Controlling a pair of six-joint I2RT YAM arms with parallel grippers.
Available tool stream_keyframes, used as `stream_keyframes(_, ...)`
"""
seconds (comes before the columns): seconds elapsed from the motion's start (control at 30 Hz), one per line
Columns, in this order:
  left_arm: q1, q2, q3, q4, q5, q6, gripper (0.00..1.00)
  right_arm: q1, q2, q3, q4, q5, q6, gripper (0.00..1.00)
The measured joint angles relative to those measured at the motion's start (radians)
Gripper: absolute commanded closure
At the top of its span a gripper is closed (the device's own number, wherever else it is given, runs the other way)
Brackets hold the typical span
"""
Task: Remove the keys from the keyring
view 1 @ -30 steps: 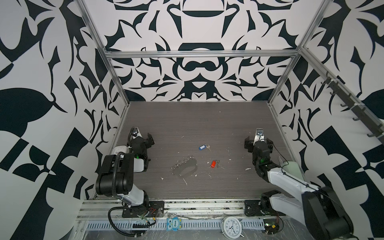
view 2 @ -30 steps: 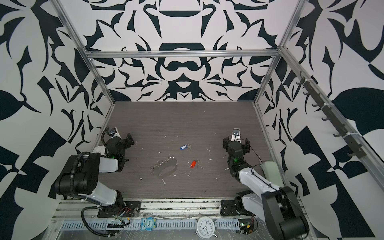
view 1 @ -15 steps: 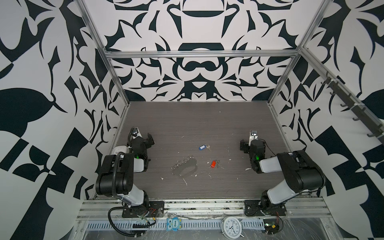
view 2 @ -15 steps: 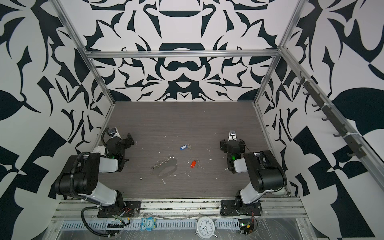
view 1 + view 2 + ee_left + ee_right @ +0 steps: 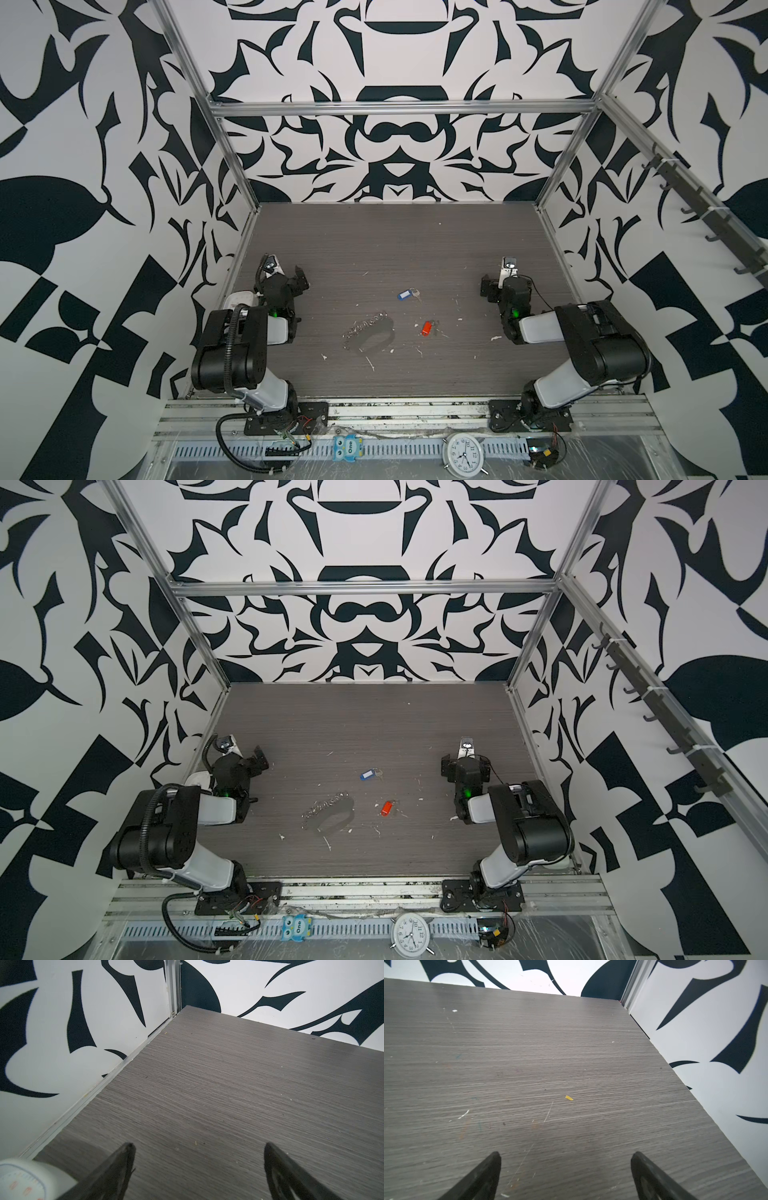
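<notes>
Both top views: right arm folded back since a second ago, left arm unmoved. Grey keyring central on table; blue-tag key at its 1 o'clock, red-tag key at 3 o'clock, both detached. Wrist views, bare table between the jaws: left gripper, right gripper spread wide, empty.

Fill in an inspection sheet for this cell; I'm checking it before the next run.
Surface: grey wood-grain table, scratched.
Job's things: keyring near the middle; blue-tagged key beyond it, red-tagged key to its right in both top views. Both keys lie apart from it.
Clutter: white scraps around the keyring; one yellow fleck.
Grippers: left gripper and right gripper, jaws wide open, empty, away from the keys.
Cables: black hose on the left arm; thin wire on the right arm; loose wires at the bases.
Surroundings: black-and-white patterned walls, hook rail, clock and owl figure at the front edge.
</notes>
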Motion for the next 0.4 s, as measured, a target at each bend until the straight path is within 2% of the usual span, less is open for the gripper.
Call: stream_keyframes(0.4,0.0,0.0,0.0,0.0,0.0,0.0,0.0,-0.004,0.0,0.0,0.002,0.01,0.003,0.0)
